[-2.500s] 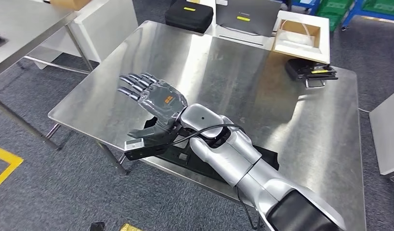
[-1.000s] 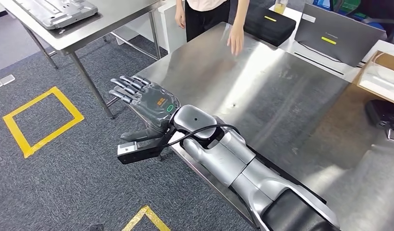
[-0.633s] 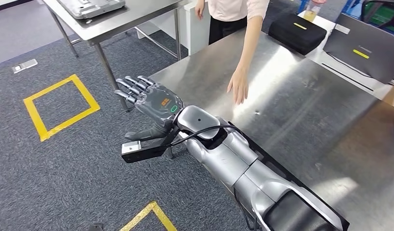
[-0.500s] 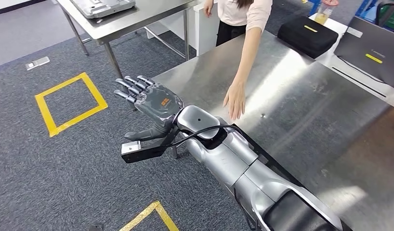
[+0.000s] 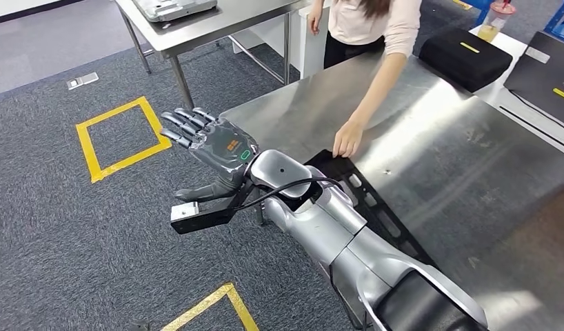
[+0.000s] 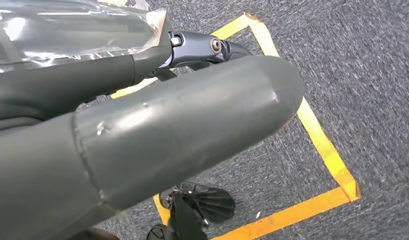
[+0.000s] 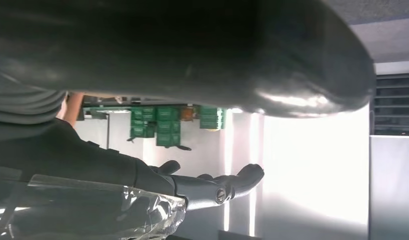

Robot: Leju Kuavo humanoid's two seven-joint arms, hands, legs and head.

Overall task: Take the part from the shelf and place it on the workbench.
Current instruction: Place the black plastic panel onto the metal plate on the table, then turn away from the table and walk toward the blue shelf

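1. Lying flat on the steel bench (image 5: 472,179), the black perforated part (image 5: 365,200) sits behind and beside the right robot hand (image 5: 214,148), partly hidden under the silver right forearm (image 5: 320,221).
2. A person's hand (image 5: 348,140) rests on the part's far corner, beyond the right robot hand; the person stands at the bench's far edge, arm in a pale pink sleeve.
3. Right robot hand holds nothing: fingers (image 5: 183,124) spread and extended, thumb (image 5: 200,194) apart below, hovering off the bench's corner above grey carpet (image 5: 72,234).
4. Yellow tape square (image 5: 121,138) on the carpet lies just past the right robot hand's fingertips; the left wrist view shows another, nearer one, beyond the thick grey thumb (image 6: 182,125).
5. Right robot hand (image 7: 212,187) shows in the right wrist view, dark fingers stretched out with nothing in them.
6. Black case (image 5: 465,58) with a yellow label lies far beyond, past the person's arm; a second bench (image 5: 196,21) carrying a grey tray (image 5: 172,7) stands well beyond the right robot hand.
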